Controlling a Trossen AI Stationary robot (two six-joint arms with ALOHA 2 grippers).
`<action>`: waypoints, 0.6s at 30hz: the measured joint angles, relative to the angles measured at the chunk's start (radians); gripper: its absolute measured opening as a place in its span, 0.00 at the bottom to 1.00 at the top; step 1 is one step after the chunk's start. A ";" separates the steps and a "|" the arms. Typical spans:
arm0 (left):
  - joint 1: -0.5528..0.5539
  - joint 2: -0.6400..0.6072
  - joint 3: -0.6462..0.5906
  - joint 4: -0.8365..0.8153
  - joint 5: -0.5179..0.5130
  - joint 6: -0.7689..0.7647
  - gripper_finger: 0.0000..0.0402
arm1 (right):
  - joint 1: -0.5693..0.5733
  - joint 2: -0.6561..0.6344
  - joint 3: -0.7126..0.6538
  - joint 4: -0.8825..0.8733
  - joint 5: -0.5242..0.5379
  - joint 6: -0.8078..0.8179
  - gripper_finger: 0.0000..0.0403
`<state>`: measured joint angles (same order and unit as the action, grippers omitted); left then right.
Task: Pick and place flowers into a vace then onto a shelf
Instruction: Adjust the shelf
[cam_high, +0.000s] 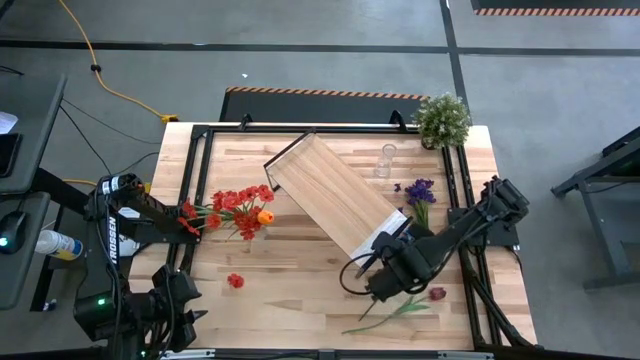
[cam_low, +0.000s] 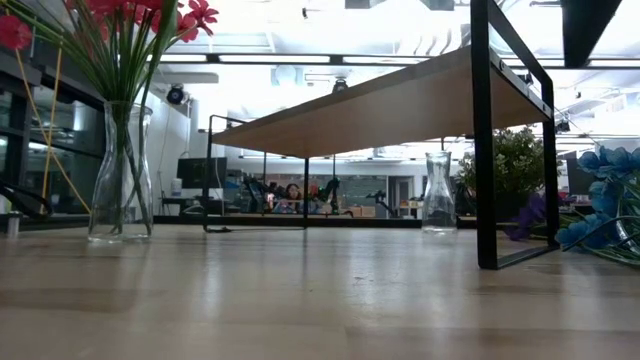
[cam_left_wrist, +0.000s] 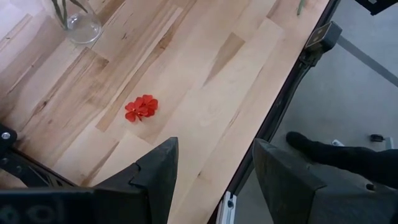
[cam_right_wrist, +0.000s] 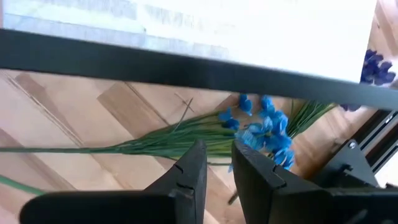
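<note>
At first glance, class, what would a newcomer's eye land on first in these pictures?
Probably the light-wood shelf, lying diagonally across the middle of the table. Next, the vase of red flowers standing left of it, with one loose red bloom on the wood nearer the front. On the right, the right tool hovers, fingers nearly together, over blue flowers lying flat beside the shelf's white end.
</note>
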<state>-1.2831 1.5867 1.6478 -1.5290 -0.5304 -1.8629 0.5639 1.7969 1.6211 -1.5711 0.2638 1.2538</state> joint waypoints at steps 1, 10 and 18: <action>0.000 0.000 0.000 0.000 0.001 0.000 0.59 | -0.006 0.000 0.000 0.000 0.000 -0.010 0.17; 0.000 0.000 0.000 0.000 0.025 0.000 0.59 | -0.044 0.000 0.000 0.000 0.054 -0.063 0.17; 0.000 0.000 0.000 -0.001 0.026 0.000 0.59 | -0.072 0.000 0.000 0.000 0.058 -0.107 0.17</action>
<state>-1.2833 1.5867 1.6478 -1.5295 -0.5049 -1.8629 0.4916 1.7969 1.6211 -1.5713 0.3221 1.1467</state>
